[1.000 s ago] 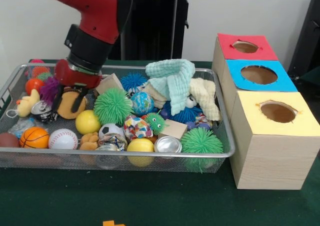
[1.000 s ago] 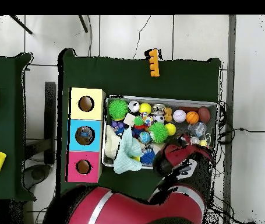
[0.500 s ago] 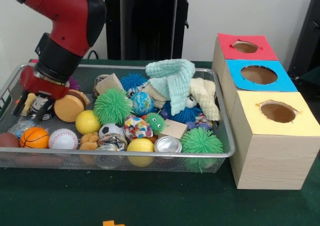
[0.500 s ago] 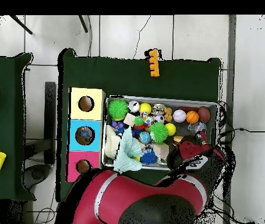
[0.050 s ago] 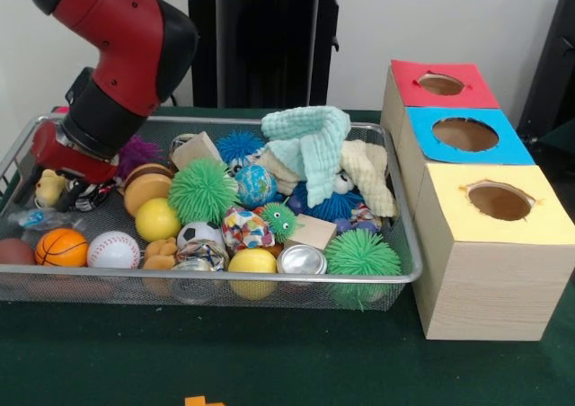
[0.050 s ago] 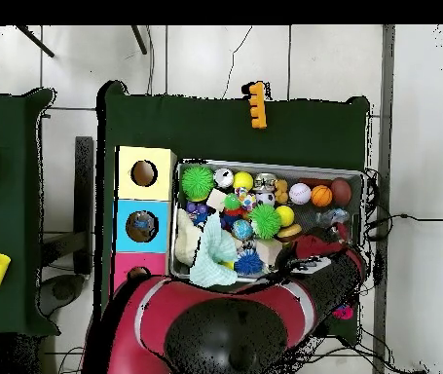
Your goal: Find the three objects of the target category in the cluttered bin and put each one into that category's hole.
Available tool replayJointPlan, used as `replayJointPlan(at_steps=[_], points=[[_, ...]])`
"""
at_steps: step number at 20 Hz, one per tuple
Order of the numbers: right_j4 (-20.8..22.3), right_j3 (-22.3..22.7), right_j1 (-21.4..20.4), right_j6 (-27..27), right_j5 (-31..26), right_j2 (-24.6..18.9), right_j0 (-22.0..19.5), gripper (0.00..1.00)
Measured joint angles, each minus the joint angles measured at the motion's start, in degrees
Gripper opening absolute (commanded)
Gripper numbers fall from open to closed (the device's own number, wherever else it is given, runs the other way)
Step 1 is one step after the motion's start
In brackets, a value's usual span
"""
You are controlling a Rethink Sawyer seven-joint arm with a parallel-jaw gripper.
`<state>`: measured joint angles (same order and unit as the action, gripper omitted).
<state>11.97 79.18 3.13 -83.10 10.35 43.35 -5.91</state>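
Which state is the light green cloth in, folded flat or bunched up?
Bunched up. The light green cloth sits crumpled in a heap atop the toys at the wire bin's back, folds hanging loosely.

a dark green cloth-covered table [image 5: 269, 361] carries a silver wire mesh bin [image 5: 269, 285], a three-hole wooden box [image 5: 485, 271] and a small orange block [image 6: 256, 105].

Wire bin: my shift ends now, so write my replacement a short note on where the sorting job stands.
The gripper is low at the wire bin's left end in the front view, beside a yellow duck toy. Whether it grips anything cannot be told. The bin is crowded with balls, cloths and toys. The red box, blue box and yellow box show no delivery. Assume all three objects remain.
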Motion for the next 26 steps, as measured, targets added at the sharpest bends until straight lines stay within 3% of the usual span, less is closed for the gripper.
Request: replayJointPlan(at_steps=[10,21,26], points=[[-3.1,0.0,2.5,0.0,0.0,2.0,0.4,1.00],[-3.1,0.0,2.4,0.0,0.1,1.9,0.1,1.00],[-2.3,0.6,0.3,0.0,0.1,-0.3,-1.4,1.00]])
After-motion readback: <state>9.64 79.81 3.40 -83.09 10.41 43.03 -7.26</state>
